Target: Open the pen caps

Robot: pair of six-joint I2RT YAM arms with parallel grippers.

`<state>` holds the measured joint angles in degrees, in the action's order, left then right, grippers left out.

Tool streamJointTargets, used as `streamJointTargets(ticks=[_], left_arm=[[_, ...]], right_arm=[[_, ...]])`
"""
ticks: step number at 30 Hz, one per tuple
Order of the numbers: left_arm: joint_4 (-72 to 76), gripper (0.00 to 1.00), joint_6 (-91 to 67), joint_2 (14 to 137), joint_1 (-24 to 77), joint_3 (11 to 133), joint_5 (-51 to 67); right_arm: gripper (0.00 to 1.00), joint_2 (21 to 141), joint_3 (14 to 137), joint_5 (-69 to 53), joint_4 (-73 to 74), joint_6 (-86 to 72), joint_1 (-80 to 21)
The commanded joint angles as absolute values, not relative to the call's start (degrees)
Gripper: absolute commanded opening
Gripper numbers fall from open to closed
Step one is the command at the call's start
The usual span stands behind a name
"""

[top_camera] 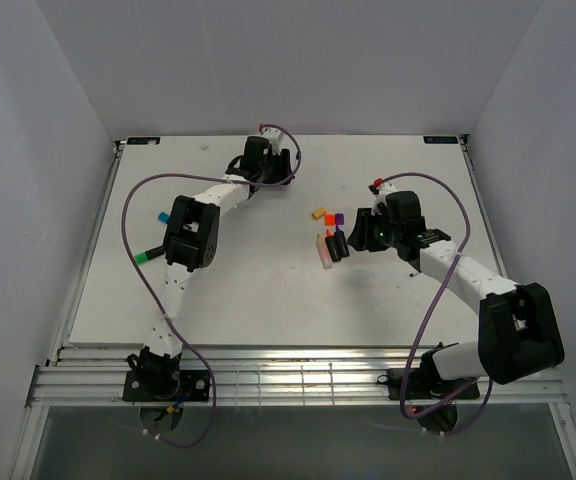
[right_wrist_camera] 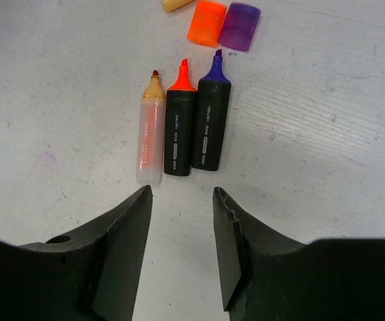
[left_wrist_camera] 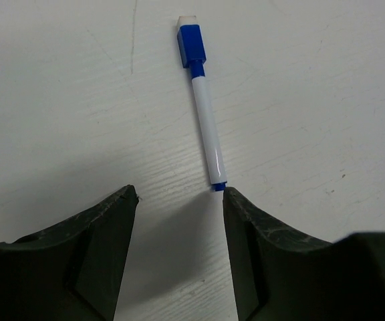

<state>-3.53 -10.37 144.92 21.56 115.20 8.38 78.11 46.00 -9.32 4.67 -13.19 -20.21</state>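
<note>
Left tool (left_wrist_camera: 179, 192), open and empty, faces the pen (left_wrist_camera: 207, 134), blue cap (left_wrist_camera: 191, 45) still on, probably to grasp it; right tool (right_wrist_camera: 182, 190) is open and empty too.

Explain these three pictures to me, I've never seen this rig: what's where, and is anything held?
Two robot arms, the left arm and the right arm, are bolted at the near edge of a white table. The top picture looks down from above and behind them. The other two come from cameras on the wrists; the dark wedges are each gripper's own fingers. The left gripper is open and empty, with a blue pen lying just ahead. The right gripper is open and empty too, facing three uncapped markers, with an orange cap and a purple cap beyond them.
</note>
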Motion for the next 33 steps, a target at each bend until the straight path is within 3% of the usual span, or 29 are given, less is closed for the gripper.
streamJointTargets(ticks=[1,12,28,33], left_arm=[[-2.1,0.65,-10.5,146.0,21.8,118.3,11.6],[-1.4,0.64,-14.7,151.4,22.0,124.2,16.3],[-10.4,0.57,-6.0,155.4,25.0,128.3,6.9],[-11.6,0.49,-5.8,155.3,25.0,127.3,4.6]], right_arm=[[0.48,76.2,45.9,-9.8,2.2,-12.7,-19.8],[0.48,76.0,46.0,-9.9,2.2,-12.5,-19.5],[0.47,75.2,45.2,-9.4,1.7,-12.4,-19.5],[0.47,74.8,44.9,-9.1,1.8,-12.3,-19.4]])
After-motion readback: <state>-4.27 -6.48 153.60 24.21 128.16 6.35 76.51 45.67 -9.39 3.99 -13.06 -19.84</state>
